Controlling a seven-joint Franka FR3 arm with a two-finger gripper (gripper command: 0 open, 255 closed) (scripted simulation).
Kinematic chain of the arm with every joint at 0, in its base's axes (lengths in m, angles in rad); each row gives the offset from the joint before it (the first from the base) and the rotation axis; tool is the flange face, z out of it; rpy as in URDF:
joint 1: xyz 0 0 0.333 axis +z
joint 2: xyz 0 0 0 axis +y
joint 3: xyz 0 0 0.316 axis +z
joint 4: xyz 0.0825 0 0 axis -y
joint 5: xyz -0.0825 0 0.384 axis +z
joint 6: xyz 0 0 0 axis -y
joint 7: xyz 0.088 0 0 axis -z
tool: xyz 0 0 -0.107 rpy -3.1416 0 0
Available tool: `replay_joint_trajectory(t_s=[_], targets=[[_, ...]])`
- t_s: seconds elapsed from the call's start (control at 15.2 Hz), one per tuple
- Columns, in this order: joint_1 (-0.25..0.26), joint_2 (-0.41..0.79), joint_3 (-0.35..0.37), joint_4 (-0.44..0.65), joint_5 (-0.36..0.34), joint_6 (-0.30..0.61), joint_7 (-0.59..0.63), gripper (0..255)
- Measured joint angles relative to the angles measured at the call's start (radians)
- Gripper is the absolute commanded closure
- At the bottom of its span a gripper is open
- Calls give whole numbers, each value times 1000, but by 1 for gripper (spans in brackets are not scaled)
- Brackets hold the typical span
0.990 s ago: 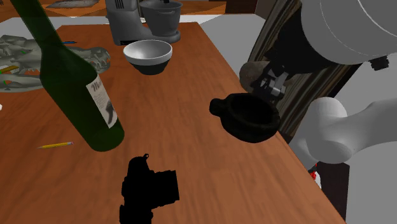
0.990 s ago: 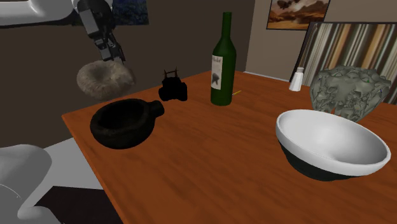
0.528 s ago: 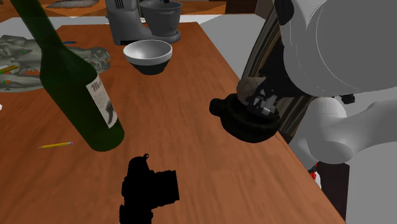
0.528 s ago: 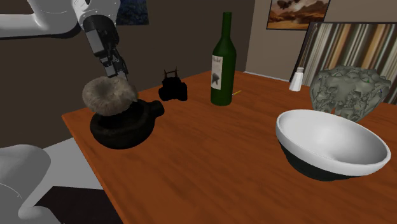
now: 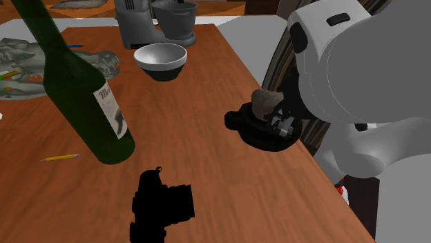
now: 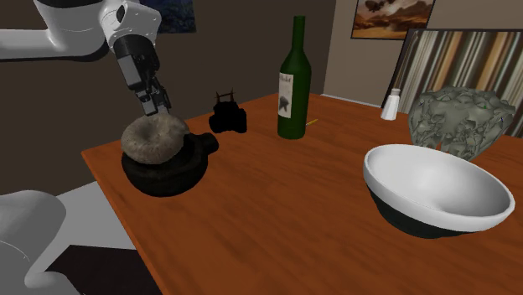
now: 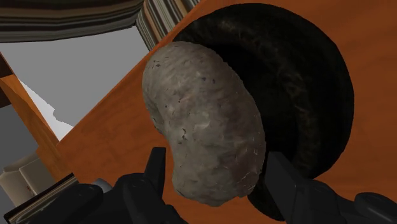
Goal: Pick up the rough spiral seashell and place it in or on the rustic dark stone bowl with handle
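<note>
A rough grey-brown spiral seashell [image 5: 265, 102] rests in the mouth of the dark stone bowl with handle [image 5: 257, 137], near the table's edge by the arm. My gripper [image 5: 282, 125] is open around the shell. In the second exterior view the gripper [image 6: 159, 107] comes down from above onto the seashell [image 6: 152, 139], which fills the top of the bowl [image 6: 172, 173]. In the wrist view both fingers [image 7: 280, 179] stand open around the seashell [image 7: 203, 127] over the bowl [image 7: 312, 89].
A green wine bottle [image 5: 77, 86], a black camera [image 5: 162, 204] and a pencil [image 5: 60, 157] lie toward the shoulder view's left. A white bowl [image 5: 160, 59] and a grey appliance [image 5: 155, 21] stand farther back. The table edge [image 5: 324, 179] runs close beside the dark bowl.
The gripper has come down and inward with the seashell, from above the table's edge onto the dark bowl. The bowl has shifted slightly.
</note>
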Motion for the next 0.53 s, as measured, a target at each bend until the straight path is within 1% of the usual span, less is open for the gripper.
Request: replay_joint_trajectory(t_s=[0.13, 0.2, 0.53], targets=[[0, 0, 0, 0, 0, 0, 0, 255], [0, 0, 0, 0, 0, 0, 0, 0], [1, 0, 0, -1, 1, 0, 0, 0]])
